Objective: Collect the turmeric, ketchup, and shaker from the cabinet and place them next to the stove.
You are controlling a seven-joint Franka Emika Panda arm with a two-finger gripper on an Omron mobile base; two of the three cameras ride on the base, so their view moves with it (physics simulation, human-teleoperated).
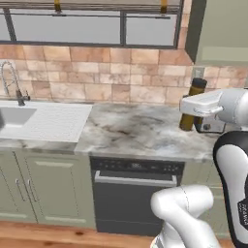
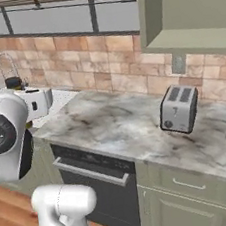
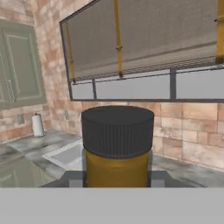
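My gripper (image 3: 117,178) is shut on the turmeric (image 3: 116,151), a slim amber jar with a ribbed dark lid that stands upright between the fingers. From the left base view the turmeric (image 1: 193,104) hangs over the right part of the marble counter (image 1: 135,131), with the gripper (image 1: 196,121) around its middle. In the right base view its dark lid (image 2: 12,83) pokes up above the white hand at far left. The sage-green cabinet (image 2: 191,39) hangs open at upper right, its flat shelf showing. The ketchup, the shaker and the stove are out of view.
A silver toaster (image 2: 179,109) stands on the counter under the cabinet. A sink (image 1: 14,121) with a faucet (image 1: 12,82) lies to the left. A dark dishwasher (image 1: 135,179) sits below the counter. A paper towel roll (image 3: 38,124) stands far off.
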